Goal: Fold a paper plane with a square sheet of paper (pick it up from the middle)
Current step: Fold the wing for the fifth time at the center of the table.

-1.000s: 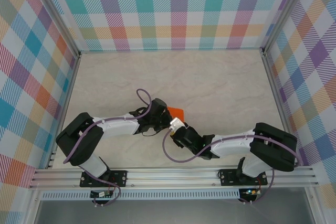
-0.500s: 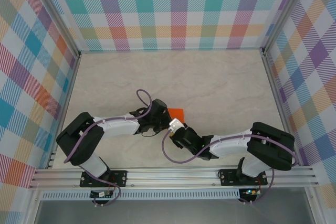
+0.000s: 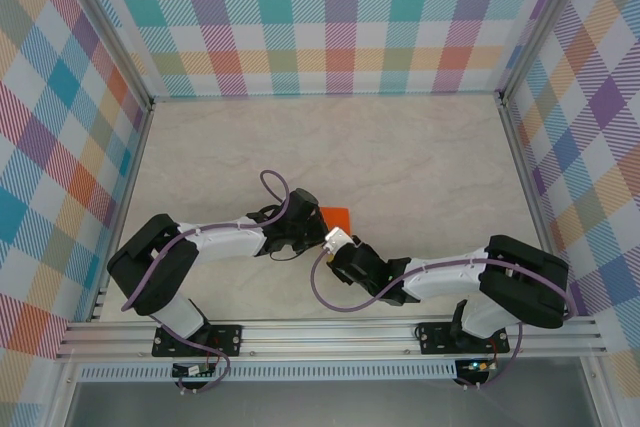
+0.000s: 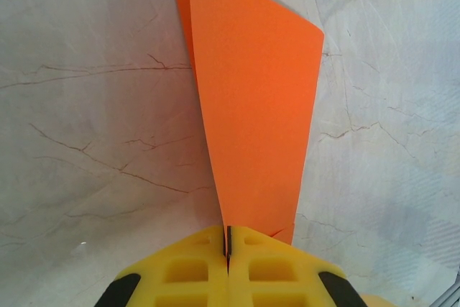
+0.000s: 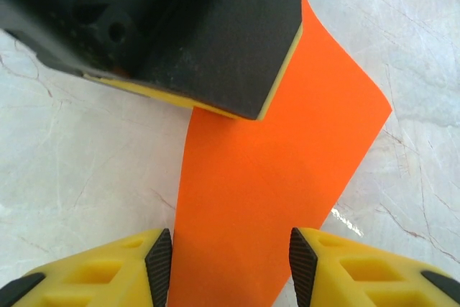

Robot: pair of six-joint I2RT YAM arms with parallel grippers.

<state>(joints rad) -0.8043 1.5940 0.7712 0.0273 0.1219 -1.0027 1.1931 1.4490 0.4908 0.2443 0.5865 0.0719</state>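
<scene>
**A:** What has the left claw (image 4: 227, 239) got?

**B:** I see its yellow fingers pressed tight together, pinching the near edge of the paper (image 4: 255, 106). The orange sheet fans away from the pinch, with a second layer peeking out along its left side.

**A:** And the right claw (image 5: 231, 257)?

**B:** Its jaws are roughly half open. The paper runs between the two fingers, close against the left pad with a sliver of gap at the right one. I see no squeeze on it, so I read that claw as holding nothing.

**A:** Where does that put the paper?

**B:** From above I see a small orange patch just past the spot where the two wrists meet, around the middle of the table (image 3: 400, 157). On the right wrist camera the left claw's black body covers its far left part. I can't tell whether the sheet rests on the marbled top or hangs just over it.
</scene>
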